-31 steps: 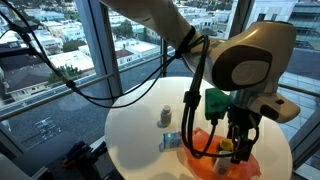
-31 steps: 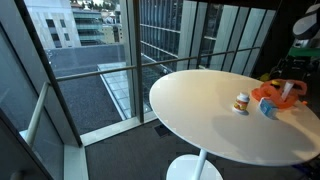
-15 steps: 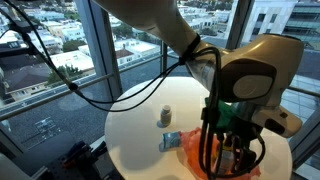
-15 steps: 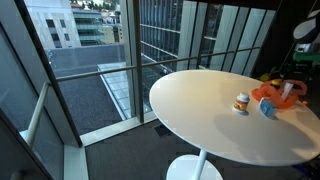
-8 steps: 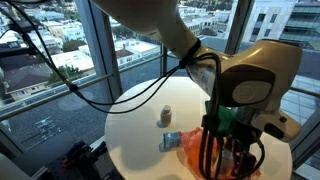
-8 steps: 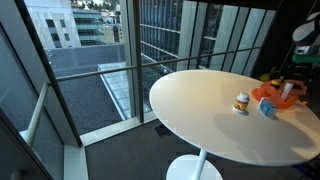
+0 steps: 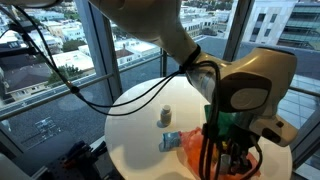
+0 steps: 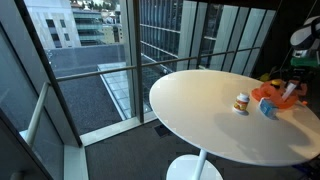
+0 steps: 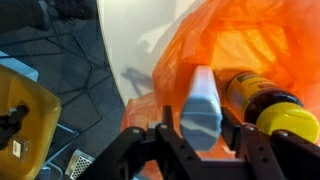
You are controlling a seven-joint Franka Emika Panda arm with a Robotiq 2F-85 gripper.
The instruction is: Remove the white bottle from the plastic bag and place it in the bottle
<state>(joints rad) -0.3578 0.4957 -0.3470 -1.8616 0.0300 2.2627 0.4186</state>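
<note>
The white bottle (image 9: 200,105) lies in the mouth of the orange plastic bag (image 9: 240,40), base towards the wrist camera. My gripper (image 9: 200,135) straddles it, one black finger (image 9: 167,135) against its side and the opposite finger a thin gap away, so the jaws are narrow but open. A brown bottle with a yellow cap (image 9: 262,105) lies right beside it in the bag. In both exterior views the gripper (image 7: 232,158) reaches down into the bag (image 8: 275,98) at the edge of the round white table (image 7: 135,125).
A small upright jar (image 7: 166,116) (image 8: 242,102) and a blue object (image 7: 171,141) (image 8: 266,108) stand on the table next to the bag. Windows with railings surround the table. A yellow object (image 9: 22,120) sits on the floor below the table edge.
The arm has sunk only a little, the gripper already being down in the bag's opening. Over the last half second it has hardly shifted.
</note>
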